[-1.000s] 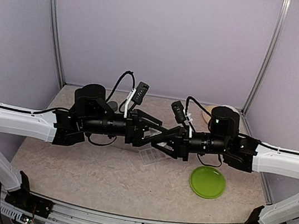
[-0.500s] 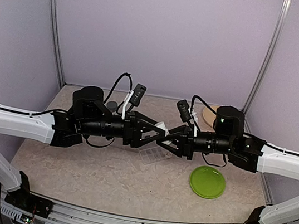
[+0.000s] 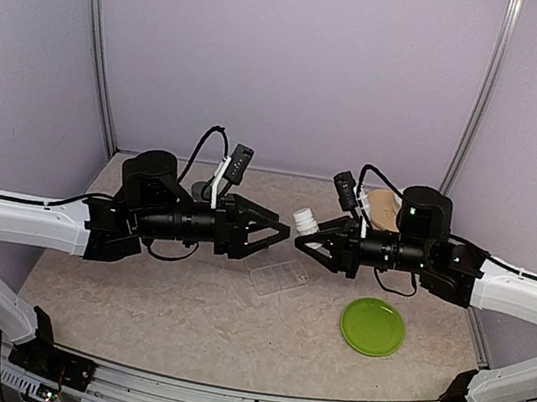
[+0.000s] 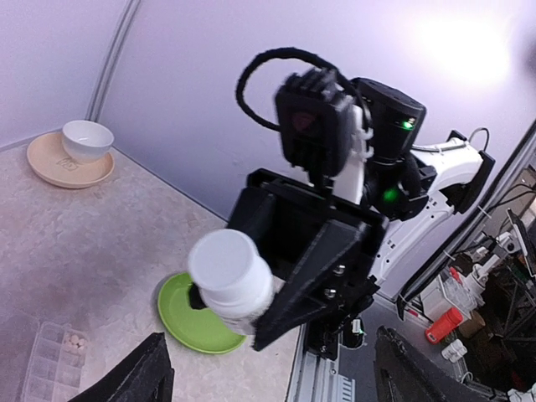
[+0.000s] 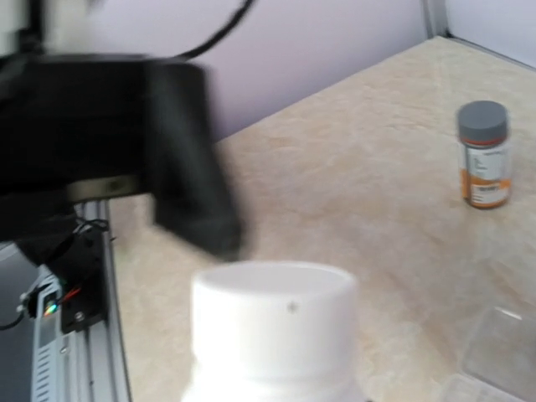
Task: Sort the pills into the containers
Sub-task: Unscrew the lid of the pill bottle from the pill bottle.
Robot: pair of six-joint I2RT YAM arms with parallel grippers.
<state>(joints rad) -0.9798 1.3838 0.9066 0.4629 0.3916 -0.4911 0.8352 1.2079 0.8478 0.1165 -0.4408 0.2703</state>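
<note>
One compartment of the pill box [image 4: 38, 368] holds a few pills [image 4: 75, 341]; the others look empty. Above the box, the right gripper [image 3: 311, 240] pinches a capped white bottle [image 3: 303, 219]. The left gripper [image 3: 278, 239], spread, faces it. Most of the sorting is judged outstanding.

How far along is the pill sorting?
Done: a few pills lie in one compartment of the pill box. In hand: the right gripper holds a white bottle, cap seemingly on; the left gripper is open, facing it. Left: opening it and filling the other compartments, which look empty.
</note>
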